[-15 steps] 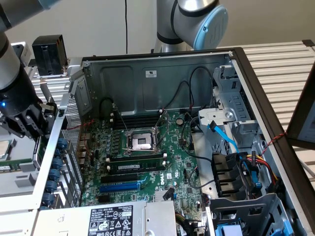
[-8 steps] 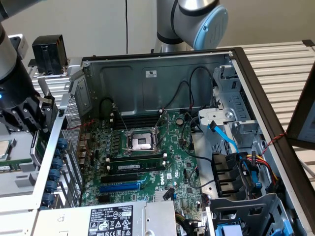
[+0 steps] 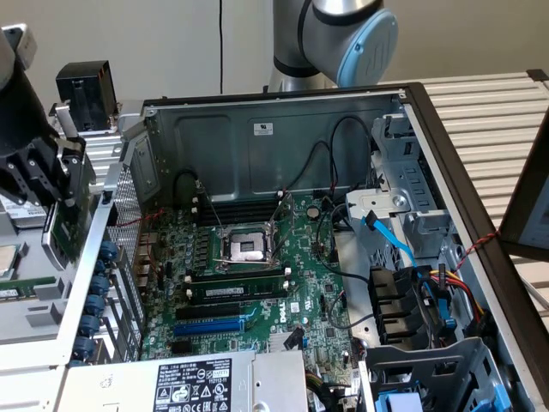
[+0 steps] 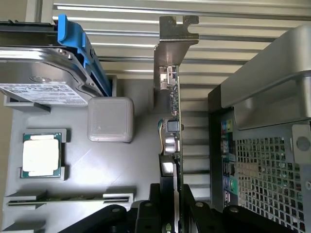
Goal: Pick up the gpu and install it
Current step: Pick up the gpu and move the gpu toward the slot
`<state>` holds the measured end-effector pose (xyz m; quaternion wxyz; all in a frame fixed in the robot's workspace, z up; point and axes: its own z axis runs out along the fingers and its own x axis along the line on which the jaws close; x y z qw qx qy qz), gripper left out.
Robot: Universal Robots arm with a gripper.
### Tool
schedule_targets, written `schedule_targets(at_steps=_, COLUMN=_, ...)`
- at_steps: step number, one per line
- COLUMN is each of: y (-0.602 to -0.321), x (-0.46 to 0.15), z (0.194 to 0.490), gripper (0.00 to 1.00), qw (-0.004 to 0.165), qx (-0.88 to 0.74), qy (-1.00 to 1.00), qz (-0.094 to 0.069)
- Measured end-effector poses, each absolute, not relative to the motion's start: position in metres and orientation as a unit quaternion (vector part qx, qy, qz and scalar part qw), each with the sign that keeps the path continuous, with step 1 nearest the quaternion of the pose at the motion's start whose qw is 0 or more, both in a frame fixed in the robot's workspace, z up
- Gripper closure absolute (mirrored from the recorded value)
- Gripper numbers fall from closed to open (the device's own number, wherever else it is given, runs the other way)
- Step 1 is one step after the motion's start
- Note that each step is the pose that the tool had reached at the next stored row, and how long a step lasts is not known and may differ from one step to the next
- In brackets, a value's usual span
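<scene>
The pincer (image 3: 41,172) pinches the gpu (image 3: 67,225) by its edge, holding it just outside the computer case (image 3: 223,142), on the exterior view's left. I'd say this carry wants the card held upright and well clear of the case's grille wall.

Blue-railed hard drive (image 4: 43,68), bare processor (image 4: 41,154) on grey tray (image 4: 97,187), beside open case (image 3: 249,159).

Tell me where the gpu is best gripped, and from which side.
Across its two flat faces, at the end away from the silver bracket, coming in along the board's plane. The gpu is thin and flat, and the hand is shut on it just so.
</scene>
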<state>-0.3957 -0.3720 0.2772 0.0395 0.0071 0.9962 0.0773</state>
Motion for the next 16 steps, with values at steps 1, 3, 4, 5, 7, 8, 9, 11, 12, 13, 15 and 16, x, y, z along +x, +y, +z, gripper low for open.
schedule_targets(at_steps=1, y=-0.372, x=-0.396, z=0.282, gripper=0.73, qw=0.039, qx=0.007, qy=0.996, qz=0.077)
schedule_targets(at_steps=3, y=-0.372, x=-0.396, z=0.29, gripper=0.73, qw=0.039, qx=0.006, qy=0.996, qz=0.077)
schedule_targets(at_steps=4, y=-0.372, x=-0.396, z=0.295, gripper=0.73, qw=0.039, qx=0.006, qy=0.996, qz=0.077)
schedule_targets(at_steps=5, y=-0.372, x=-0.396, z=0.3, gripper=0.73, qw=0.039, qx=0.006, qy=0.996, qz=0.077)
schedule_targets(at_steps=7, y=-0.372, x=-0.396, z=0.309, gripper=0.73, qw=0.039, qx=0.005, qy=0.996, qz=0.077)
schedule_targets(at_steps=8, y=-0.372, x=-0.396, z=0.314, gripper=0.73, qw=0.039, qx=0.004, qy=0.996, qz=0.077)
schedule_targets(at_steps=9, y=-0.372, x=-0.396, z=0.318, gripper=0.73, qw=0.039, qx=0.004, qy=0.996, qz=0.077)
schedule_targets(at_steps=11, y=-0.372, x=-0.396, z=0.327, gripper=0.73, qw=0.039, qx=0.003, qy=0.996, qz=0.077)
schedule_targets(at_steps=12, y=-0.372, x=-0.396, z=0.332, gripper=0.73, qw=0.039, qx=0.003, qy=0.996, qz=0.077)
schedule_targets(at_steps=13, y=-0.372, x=-0.396, z=0.336, gripper=0.73, qw=0.039, qx=0.003, qy=0.996, qz=0.077)
schedule_targets(at_steps=15, y=-0.372, x=-0.394, z=0.345, gripper=0.73, qw=0.039, qx=0.003, qy=0.996, qz=0.077)
schedule_targets(at_steps=16, y=-0.373, x=-0.393, z=0.35, gripper=0.73, qw=0.039, qx=0.003, qy=0.996, qz=0.077)
